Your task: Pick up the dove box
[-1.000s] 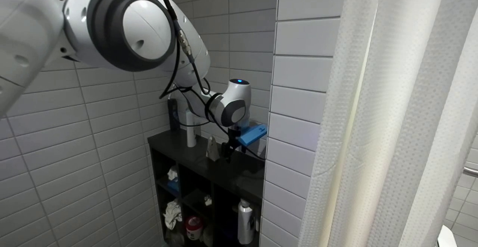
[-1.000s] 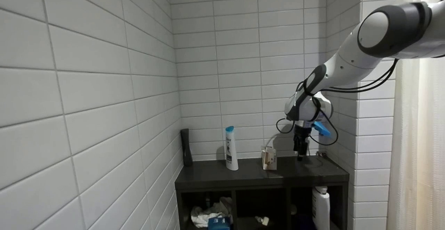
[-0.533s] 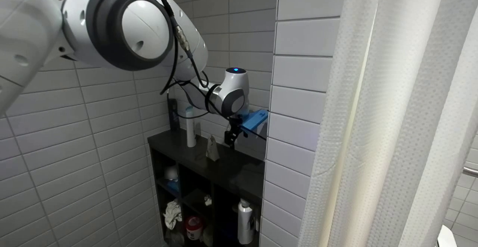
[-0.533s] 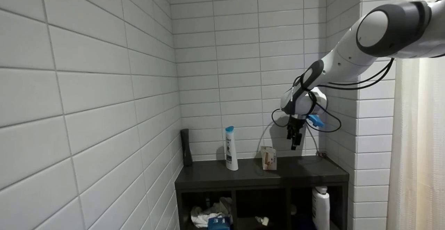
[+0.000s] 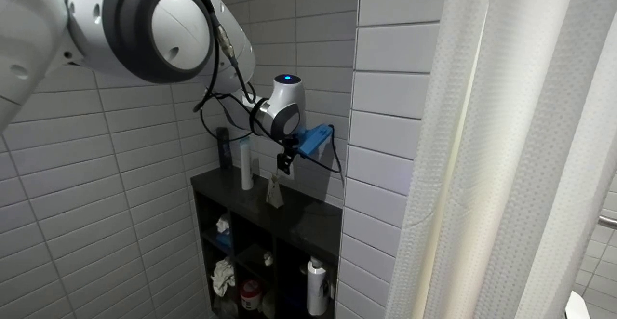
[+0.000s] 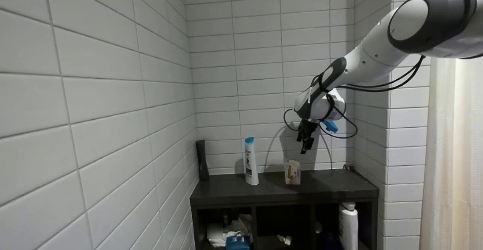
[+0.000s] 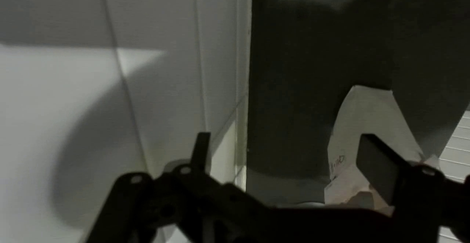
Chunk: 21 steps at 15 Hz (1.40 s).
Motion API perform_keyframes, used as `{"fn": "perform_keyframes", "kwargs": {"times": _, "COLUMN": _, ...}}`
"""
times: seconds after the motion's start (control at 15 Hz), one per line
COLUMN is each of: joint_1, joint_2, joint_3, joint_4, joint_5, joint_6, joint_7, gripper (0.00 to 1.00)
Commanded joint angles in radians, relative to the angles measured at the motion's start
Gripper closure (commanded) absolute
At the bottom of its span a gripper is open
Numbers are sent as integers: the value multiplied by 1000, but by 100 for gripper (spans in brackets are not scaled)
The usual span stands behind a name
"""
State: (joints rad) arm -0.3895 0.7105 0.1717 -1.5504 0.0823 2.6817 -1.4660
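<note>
hovering near dove box (image 6: 293,172) — tool (image 7: 285,144) wide

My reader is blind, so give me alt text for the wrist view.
An open robot hand hangs above a dark shelf top, one finger hiding part of the pale dove box. Tiled wall takes up most of the left half.

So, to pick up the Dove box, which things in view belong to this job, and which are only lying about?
For the job:
- Dove box
- open gripper

Only there:
- blue-capped bottle
- dark container
- white bottle inside the shelf
- red-and-white tub
- crumpled white material
</note>
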Motion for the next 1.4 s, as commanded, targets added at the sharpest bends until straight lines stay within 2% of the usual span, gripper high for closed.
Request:
{"fn": "perform_keyframes", "kwargs": {"times": 0.0, "joint_1": -19, "joint_2": -43, "joint_3": 50, "joint_4": -27, "joint_5": 37, "joint_6": 16, "joint_7": -62, "gripper": 0}}
{"fn": "perform_keyframes", "kwargs": {"times": 0.33, "joint_1": -49, "joint_2": -54, "joint_3": 116, "joint_4": -29, "joint_5": 143, "joint_6": -12, "joint_7": -107, "gripper": 0}}
{"fn": "perform_keyframes", "kwargs": {"times": 0.6, "joint_1": -55, "joint_2": -72, "joint_3": 134, "joint_4": -39, "joint_5": 217, "joint_6": -53, "joint_7": -114, "gripper": 0}}
{"fn": "perform_keyframes", "kwargs": {"times": 1.0, "joint_1": -19, "joint_2": -127, "joint_3": 80, "joint_4": -72, "joint_5": 245, "joint_6": -135, "joint_7": -56, "gripper": 0}}
{"fn": "perform_keyframes", "kwargs": {"times": 1.33, "joint_1": 0, "joint_2": -133, "joint_3": 54, "joint_4": -40, "joint_5": 256, "joint_6": -277, "joint_7": -25, "gripper": 0}}
